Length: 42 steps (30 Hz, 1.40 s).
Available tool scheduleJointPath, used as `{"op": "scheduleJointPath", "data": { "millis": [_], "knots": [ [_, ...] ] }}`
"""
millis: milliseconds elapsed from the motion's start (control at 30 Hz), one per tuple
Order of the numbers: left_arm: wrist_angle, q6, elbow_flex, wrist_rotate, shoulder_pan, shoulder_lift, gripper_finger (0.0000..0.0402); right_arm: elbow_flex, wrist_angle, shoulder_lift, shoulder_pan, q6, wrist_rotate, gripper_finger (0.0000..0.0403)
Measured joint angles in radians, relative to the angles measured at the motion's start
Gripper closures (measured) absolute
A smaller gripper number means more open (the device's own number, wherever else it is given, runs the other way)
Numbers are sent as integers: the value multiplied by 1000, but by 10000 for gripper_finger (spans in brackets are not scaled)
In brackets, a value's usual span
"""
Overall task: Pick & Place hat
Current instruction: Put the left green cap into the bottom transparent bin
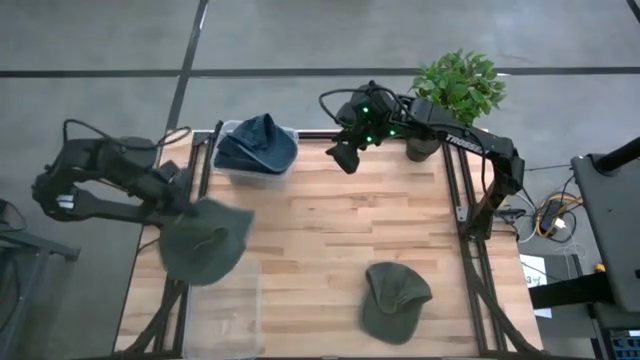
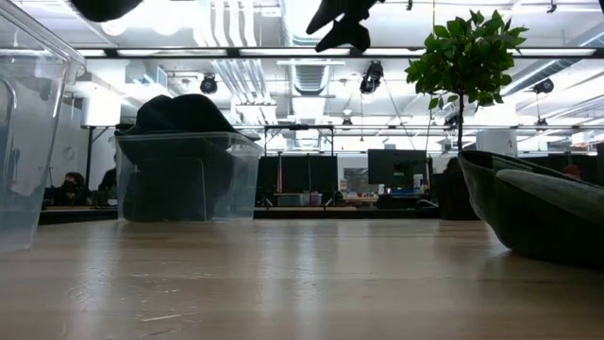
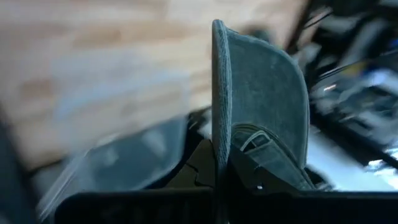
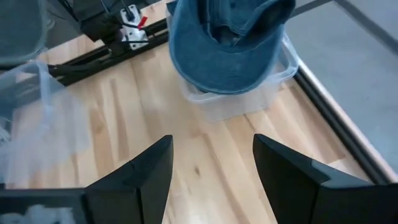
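Fabric of a grey-green hat (image 1: pixel 203 243) is pinched at its brim by the left gripper (image 1: pixel 186 203), which carries it in the air at the table's left edge above a clear empty bin (image 1: pixel 222 315), likely so the hat can drop in. A second green cap (image 1: pixel 393 298) lies flat on the wooden table (image 1: pixel 340 225) nearer the front right. Farther back, the right gripper (image 4: pixel 211 163) hovers with fingers half open and holding nothing, its arm reaching toward the bin (image 4: pixel 239 96) that holds a blue denim hat (image 4: pixel 230 37) at the far edge.
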Motion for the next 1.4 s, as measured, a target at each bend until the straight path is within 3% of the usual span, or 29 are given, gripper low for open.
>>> {"op": "scheduleJointPath", "data": {
  "millis": [267,467,633,867,1233,1400],
  "knots": [
    [-25,10,-54,278,-22,112,397,0,1,0,-4,-40,50,188],
    [-128,125,-55,361,-100,233,396,0,3,0,-4,-68,50,188],
    [-72,139,-73,310,-131,308,394,0,18,0,-4,-81,52,188],
    [-132,169,-73,278,-191,399,395,0,17,0,-4,-85,52,188],
    [-114,144,-80,204,-220,454,393,0,16,0,-4,-84,47,188],
    [-82,140,-83,159,-220,452,366,0,16,0,-2,-77,47,188]
  ]
}}
